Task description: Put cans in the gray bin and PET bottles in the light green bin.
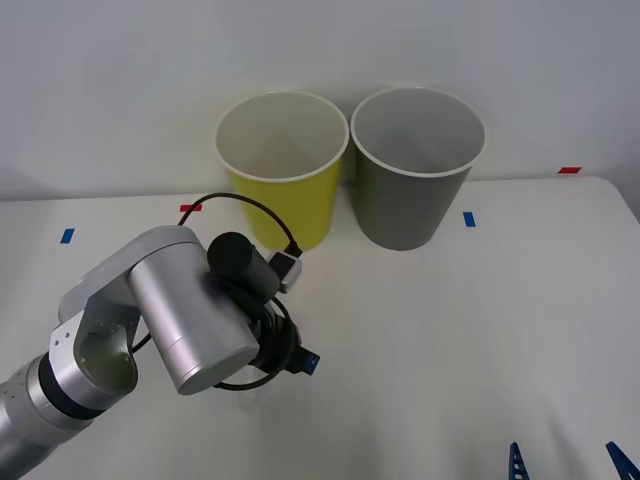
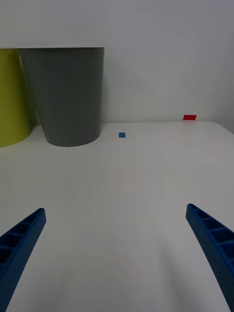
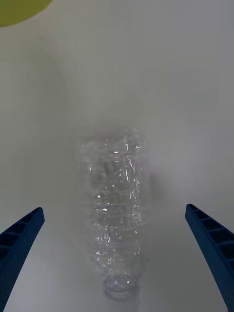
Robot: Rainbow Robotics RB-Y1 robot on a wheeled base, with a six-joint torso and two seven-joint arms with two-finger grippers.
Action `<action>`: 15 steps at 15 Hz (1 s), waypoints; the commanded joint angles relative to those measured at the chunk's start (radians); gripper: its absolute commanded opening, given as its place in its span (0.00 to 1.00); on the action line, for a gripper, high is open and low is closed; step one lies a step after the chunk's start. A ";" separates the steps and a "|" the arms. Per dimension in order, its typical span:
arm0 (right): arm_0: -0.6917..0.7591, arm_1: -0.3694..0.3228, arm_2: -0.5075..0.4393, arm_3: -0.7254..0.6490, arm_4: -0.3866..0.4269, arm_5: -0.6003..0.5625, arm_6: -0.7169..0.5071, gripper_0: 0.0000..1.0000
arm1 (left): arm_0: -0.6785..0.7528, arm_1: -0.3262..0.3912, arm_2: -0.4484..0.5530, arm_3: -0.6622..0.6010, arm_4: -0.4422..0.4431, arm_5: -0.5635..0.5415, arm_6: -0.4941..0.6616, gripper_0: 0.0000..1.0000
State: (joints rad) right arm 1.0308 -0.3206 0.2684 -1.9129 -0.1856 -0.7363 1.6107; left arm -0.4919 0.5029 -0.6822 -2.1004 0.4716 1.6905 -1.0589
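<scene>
Left wrist view: unlabelled PET bottle (image 3: 116, 214) between spread fingers (image 3: 18, 243)

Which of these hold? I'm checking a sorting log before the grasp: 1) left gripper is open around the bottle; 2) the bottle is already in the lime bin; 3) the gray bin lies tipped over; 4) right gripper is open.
1) True: the left gripper is open, its fingers either side of the clear bottle.
2) False: it lies on the table, outside the light green bin.
3) False: the gray bin stands upright.
4) True: the right gripper is open over bare table.
</scene>
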 commanded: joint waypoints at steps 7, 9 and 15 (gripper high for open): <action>0.000 0.000 0.000 0.000 0.000 0.000 0.000 1.00 | -0.023 -0.070 0.000 0.085 -0.031 0.031 -0.018 1.00; 0.000 0.000 0.000 0.000 0.000 0.000 0.000 1.00 | -0.040 -0.086 0.000 0.129 -0.033 0.029 -0.027 1.00; 0.000 0.000 0.000 0.000 0.000 0.000 0.000 1.00 | -0.043 -0.122 0.001 0.206 -0.071 0.026 -0.047 1.00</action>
State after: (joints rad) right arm 1.0308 -0.3206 0.2684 -1.9129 -0.1856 -0.7363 1.6107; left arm -0.5353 0.3857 -0.6817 -1.9073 0.4029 1.7187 -1.1025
